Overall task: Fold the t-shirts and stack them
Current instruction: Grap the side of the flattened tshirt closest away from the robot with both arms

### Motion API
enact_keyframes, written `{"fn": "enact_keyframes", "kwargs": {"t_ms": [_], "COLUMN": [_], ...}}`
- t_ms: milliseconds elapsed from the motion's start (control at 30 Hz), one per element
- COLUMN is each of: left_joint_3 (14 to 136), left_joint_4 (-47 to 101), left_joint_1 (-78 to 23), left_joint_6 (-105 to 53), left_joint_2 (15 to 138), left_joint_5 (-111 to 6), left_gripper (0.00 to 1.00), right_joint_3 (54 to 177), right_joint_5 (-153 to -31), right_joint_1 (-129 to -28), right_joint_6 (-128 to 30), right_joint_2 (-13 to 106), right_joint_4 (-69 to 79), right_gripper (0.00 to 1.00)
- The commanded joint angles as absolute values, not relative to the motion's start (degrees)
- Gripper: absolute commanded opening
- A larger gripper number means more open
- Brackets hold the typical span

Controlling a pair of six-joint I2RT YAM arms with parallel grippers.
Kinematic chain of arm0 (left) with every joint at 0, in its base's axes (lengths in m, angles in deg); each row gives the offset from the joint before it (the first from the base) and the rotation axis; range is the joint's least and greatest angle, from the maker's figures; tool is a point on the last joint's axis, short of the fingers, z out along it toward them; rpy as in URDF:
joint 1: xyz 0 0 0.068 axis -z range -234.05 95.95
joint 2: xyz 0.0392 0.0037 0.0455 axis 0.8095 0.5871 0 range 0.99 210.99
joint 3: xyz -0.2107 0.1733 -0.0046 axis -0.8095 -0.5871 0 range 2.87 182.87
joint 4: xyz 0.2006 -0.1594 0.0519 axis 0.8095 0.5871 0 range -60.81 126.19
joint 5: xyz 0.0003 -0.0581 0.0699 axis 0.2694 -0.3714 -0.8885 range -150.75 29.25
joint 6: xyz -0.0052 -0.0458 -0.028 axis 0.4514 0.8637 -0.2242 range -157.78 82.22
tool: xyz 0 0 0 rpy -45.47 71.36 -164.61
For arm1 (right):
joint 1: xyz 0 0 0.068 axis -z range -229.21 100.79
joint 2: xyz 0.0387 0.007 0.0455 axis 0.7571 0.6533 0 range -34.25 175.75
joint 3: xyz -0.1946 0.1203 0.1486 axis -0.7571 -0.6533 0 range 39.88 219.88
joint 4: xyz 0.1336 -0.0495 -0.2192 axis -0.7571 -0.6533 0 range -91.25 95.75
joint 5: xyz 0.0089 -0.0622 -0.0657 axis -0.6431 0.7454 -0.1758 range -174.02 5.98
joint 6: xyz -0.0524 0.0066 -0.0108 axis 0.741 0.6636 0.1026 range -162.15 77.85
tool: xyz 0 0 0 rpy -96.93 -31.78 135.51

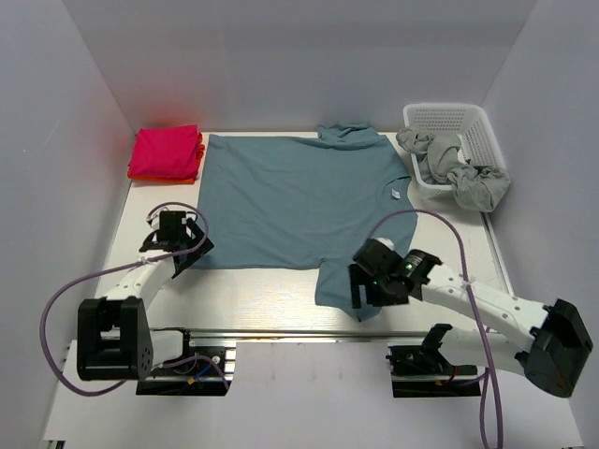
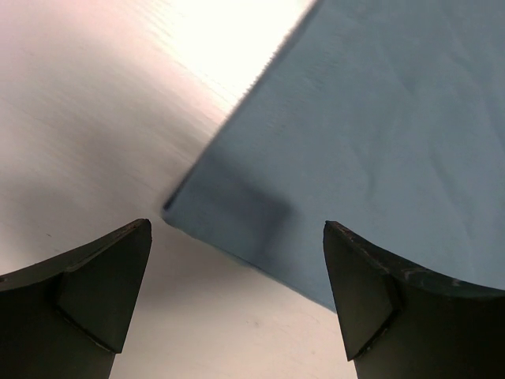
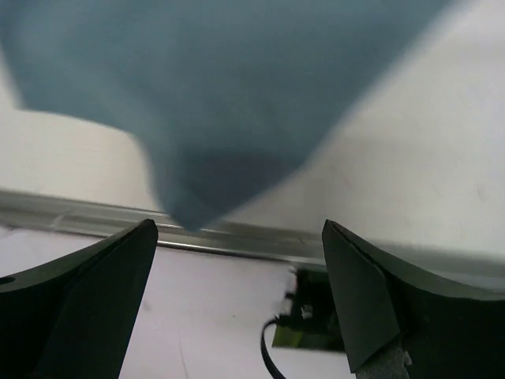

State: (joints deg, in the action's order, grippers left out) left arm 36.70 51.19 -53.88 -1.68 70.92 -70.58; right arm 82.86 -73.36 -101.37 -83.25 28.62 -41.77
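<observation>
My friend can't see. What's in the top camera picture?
A teal-blue t-shirt lies spread on a white table, the left gripper at its hem corner and the right gripper at its near sleeve. Folded pink and orange shirts sit far left; grey shirts spill from a white basket far right.

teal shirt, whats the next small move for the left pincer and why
Probably lower the left pincer and close on the near hem corner of the teal shirt: the left wrist view shows that corner lying flat on the table between open fingers, ungripped. The right pincer is likewise open above the sleeve.
</observation>
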Motion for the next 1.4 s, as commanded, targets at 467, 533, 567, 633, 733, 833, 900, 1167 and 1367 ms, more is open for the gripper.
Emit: {"fn": "enact_keyframes", "kwargs": {"t_ms": [467, 533, 567, 633, 733, 833, 900, 1167, 1367], "left_joint_3": [32.23, 31.70, 31.70, 31.70, 31.70, 31.70, 31.70, 31.17, 29.15], "left_joint_4": [44.93, 44.13, 44.13, 43.61, 43.61, 43.61, 43.61, 42.20, 42.72], "left_joint_1": [-59.14, -59.67, -59.67, -59.67, -60.20, -60.20, -60.20, -60.73, -60.73], "left_joint_6": [-1.13, -1.65, -1.65, -1.65, -1.65, -1.65, -2.26, -3.58, -4.11], "left_joint_2": [71.30, 71.30, 71.30, 71.30, 71.30, 71.30, 71.30, 71.30, 69.11], "left_joint_5": [-66.65, -65.77, -65.76, -65.23, -65.23, -65.23, -65.23, -61.73, -59.88], "left_gripper": [0.94, 0.92, 0.92, 0.90, 0.86, 0.81, 0.80, 0.59, 0.04], "right_joint_3": [76.44, 75.30, 73.82, 72.49, 70.81, 70.38, 70.38, 72.92, 75.03], "right_joint_5": [-70.56, -71.88, -72.84, -73.29, -74.79, -74.88, -75.05, -73.65, -74.96], "right_joint_1": [-99.22, -99.22, -99.22, -98.87, -98.35, -97.82, -97.21, -95.53, -94.74], "right_joint_6": [-99.54, -98.58, -98.40, -98.83, -98.57, -98.57, -98.58, -96.81, -92.78], "right_joint_2": [30.87, 32.98, 33.77, 34.74, 35.98, 35.28, 35.10, 33.17, 32.37], "right_joint_4": [-39.08, -36.54, -36.09, -34.51, -33.44, -33.27, -33.53, -38.36, -36.17], "right_gripper": [0.75, 0.73, 0.70, 0.64, 0.48, 0.38, 0.27, 0.00, 0.00]}}
